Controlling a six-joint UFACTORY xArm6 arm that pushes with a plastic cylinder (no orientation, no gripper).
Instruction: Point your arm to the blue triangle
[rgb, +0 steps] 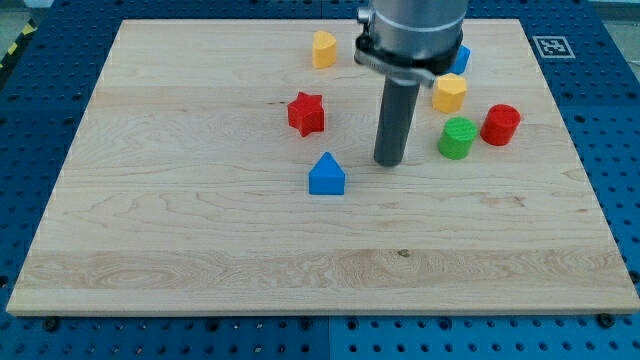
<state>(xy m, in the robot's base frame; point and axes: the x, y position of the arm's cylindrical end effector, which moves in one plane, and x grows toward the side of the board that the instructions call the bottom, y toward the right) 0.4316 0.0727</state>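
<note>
The blue triangle (326, 175) lies near the middle of the wooden board (200, 240). My tip (390, 162) rests on the board to the right of the blue triangle, a short gap away and slightly higher in the view. It touches no block. The rod rises from the tip to the arm's grey body at the view's top.
A red star (306, 113) lies up and left of the tip. A yellow block (323, 48) is near the top. A yellow hexagon-like block (449, 92), a green cylinder (457, 137) and a red cylinder (500, 124) sit to the right. A blue block (461, 58) is partly hidden behind the arm.
</note>
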